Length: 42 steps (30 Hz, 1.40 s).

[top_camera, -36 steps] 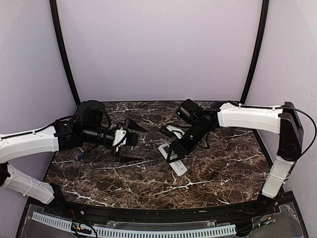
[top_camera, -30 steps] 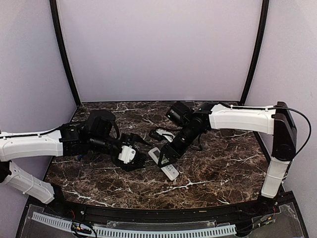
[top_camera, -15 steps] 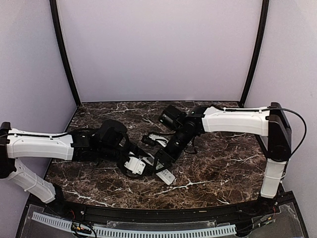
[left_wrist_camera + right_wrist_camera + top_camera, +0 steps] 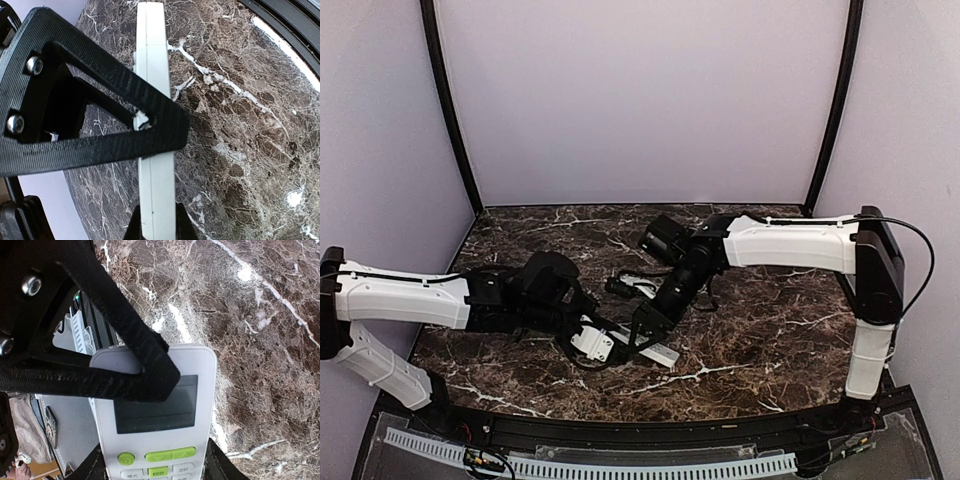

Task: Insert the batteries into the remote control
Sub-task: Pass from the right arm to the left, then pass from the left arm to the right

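Observation:
Both grippers hold the white remote control low over the front middle of the marble table. In the right wrist view the remote control faces the camera, showing its dark display and green buttons. My right gripper is shut on its two long sides. In the left wrist view the remote control shows edge-on, and my left gripper is shut across its thin front and back faces. From above, the left gripper meets the right gripper at the remote. No batteries show in any view.
A small white and black camera is mounted on the arm just behind the right gripper. The table's black front edge runs close below the remote. Grey walls enclose the back and sides.
My left arm moved down to the remote and its jaws closed on it. The right arm carried the remote left and nearer the front edge.

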{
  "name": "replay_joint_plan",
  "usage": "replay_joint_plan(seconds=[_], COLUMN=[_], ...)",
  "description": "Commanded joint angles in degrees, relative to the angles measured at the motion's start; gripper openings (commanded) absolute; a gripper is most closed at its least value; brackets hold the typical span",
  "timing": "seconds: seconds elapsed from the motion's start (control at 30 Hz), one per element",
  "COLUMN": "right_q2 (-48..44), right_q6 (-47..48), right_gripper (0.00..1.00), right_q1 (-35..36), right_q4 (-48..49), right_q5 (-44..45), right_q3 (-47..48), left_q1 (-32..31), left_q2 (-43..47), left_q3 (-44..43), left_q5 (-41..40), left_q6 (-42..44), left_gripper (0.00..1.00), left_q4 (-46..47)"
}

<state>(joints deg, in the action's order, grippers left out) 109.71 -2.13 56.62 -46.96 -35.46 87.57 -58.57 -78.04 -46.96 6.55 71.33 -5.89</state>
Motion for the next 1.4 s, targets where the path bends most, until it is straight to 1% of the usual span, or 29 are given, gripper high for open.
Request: replay_joint_plan(seconds=[0.0, 0.07, 0.17, 0.2, 0.27, 0.3, 0.37, 0.43, 0.57, 0.67, 0.7, 0.8, 0.9, 0.97, 1.03, 1.13, 1.17, 1.23, 1.37], right_q2=[-1.09, -3.3, -8.56, -10.69, -15.21, -17.67, -22.25, -26.73, -35.06, -39.43, -40.45, -41.28, -40.58, -39.51, -38.19, -36.14, -35.57, -34.69, -34.88], right_q6=[2.39, 3.57, 4.16, 4.38, 5.2, 5.61, 7.0, 8.72, 12.23, 14.48, 14.71, 14.48, 13.93, 13.38, 12.77, 12.28, 12.31, 12.25, 11.94], right_gripper=[0.34, 0.56, 0.76, 0.81, 0.85, 0.87, 0.89, 0.89, 0.9, 0.9, 0.9, 0.89, 0.86, 0.83, 0.74, 0.54, 0.49, 0.42, 0.3], right_q1=[0.7, 0.33, -0.9, -1.36, -1.86, -1.95, -2.04, -2.12, -2.21, -2.23, -2.18, -2.24, -2.26, -2.22, -2.22, -2.22, -2.22, -2.13, -2.13], right_q4=[3.93, 4.19, 6.7, 7.84, 10.8, 12.63, 16.61, 20.79, 28.14, 30.83, 31.35, 31.48, 31.5, 32.16, 32.81, 33.82, 34.12, 33.99, 34.6], right_q5=[2.78, 4.95, 6.99, 7.43, 8.75, 9.85, 11.76, 12.72, 12.23, 9.12, 8.7, 9.95, 10.5, 10.17, 9.08, 6.51, 5.73, 4.61, 2.99], right_q3=[-0.12, -1.17, -3.48, -4.41, -6.44, -7.82, -11.08, -14.72, -23.22, -27.13, -28.05, -29.34, -29.69, -29.6, -29.15, -28.27, -28.01, -27.56, -27.76], left_q1=[-0.06, -0.06, -0.06, -0.06, -0.01, 0.01, 0.1, 0.4, 2.49, 4.5, 5.28, 5.86, 6.04, 6.13, 6.18, 6.2, 6.28, 6.27, 6.49], left_q2=[3.18, 3.72, 3.7, 3.4, 2.81, 2.68, 2.41, 2.57, 4.77, 6.16, 6.68, 7.07, 6.92, 6.73, 6.51, 6.19, 6.05, 6.0, 6.06], left_q3=[-0.04, -0.71, -2.68, -4.03, -5.88, -6.85, -7.76, -8.29, -8.46, -8.12, -7.9, -7.6, -7.51, -7.72, -7.97, -8.22, -8.23, -8.16, -7.93], left_q5=[2.32, 2.34, 3.35, 3.93, 4.65, 4.9, 5.8, 7.61, 14.57, 21.71, 22.92, 26.41, 27.0, 27.17, 27.42, 27.61, 27.83, 28.07, 28.48], left_q6=[-7.62, -11.18, -16.15, -18.75, -23.33, -24.79, -30.38, -34.15, -41.55, -46.11, -47.73, -48.98, -49.42, -49.39, -49.43, -49.65, -49.76, -50.01, -50.31], left_gripper=[0.0, 0.0, 0.0, 0.0, 0.0, 0.0, 0.0, 0.0, 0.0, 0.0, 0.0, 0.0, 0.0, 0.0, 0.0, 0.0, 0.0, 0.0, 0.0], left_q4=[2.44, 2.46, -0.76, -1.96, -6.23, -6.89, -8.46, -9.14, -7.75, -4.69, -4.06, -2.43, -2.28, -2.47, -2.61, -2.61, -2.63, -2.63, -2.46])
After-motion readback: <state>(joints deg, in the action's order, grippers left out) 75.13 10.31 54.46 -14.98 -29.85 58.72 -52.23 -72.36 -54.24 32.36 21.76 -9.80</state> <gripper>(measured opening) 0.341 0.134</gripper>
